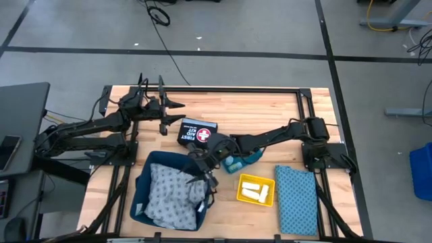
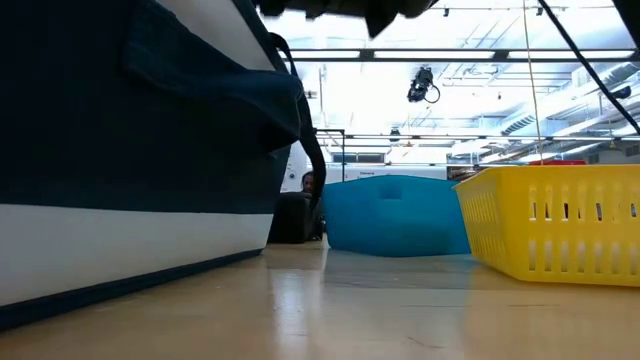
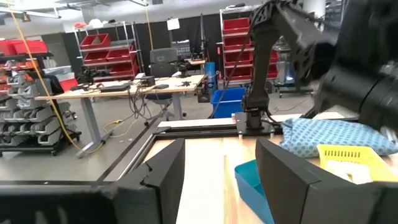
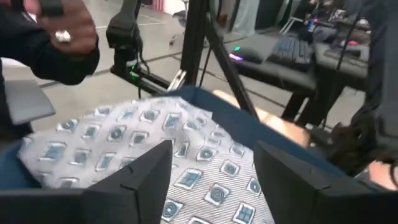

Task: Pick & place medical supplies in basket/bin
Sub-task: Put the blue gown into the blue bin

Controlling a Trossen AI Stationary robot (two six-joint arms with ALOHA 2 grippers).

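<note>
- The right gripper point(image 1: 204, 177) is held over the dark blue fabric bin point(image 1: 143, 181), at the bin's right edge, with the right arm reaching in across the counter point(image 1: 256, 111) from the right.
- In the right wrist view, its two dark fingers point(image 4: 140, 174) are seen spread apart with nothing between them; the gripper is open.
- The grey-blue patterned cloth bundle point(image 1: 169, 196) lies inside the bin, directly below those fingers, and is seen filling most of the bin.
- The left gripper point(image 1: 169, 105) is held near the far left of the counter, well apart from the bin.
- In the left wrist view its fingers point(image 3: 165, 171) stand apart with bare counter between them; it is open and empty.
- A black first aid kit pouch point(image 1: 198, 131) with a red-and-white cross lies on the counter just beyond the bin.
- A small yellow basket point(image 1: 256, 190) sits to the right of the bin, with short white rolls point(image 1: 252, 188) lying in it.
- A teal container point(image 1: 241, 160) is partly hidden under the right arm, between the pouch and the yellow basket.
- The flat blue patterned cloth point(image 1: 296, 200) lies spread on the counter to the right of the yellow basket, near the right edge.
- In the low view, the bin's wall fills the left, and the teal container and yellow basket stand to the right.
</note>
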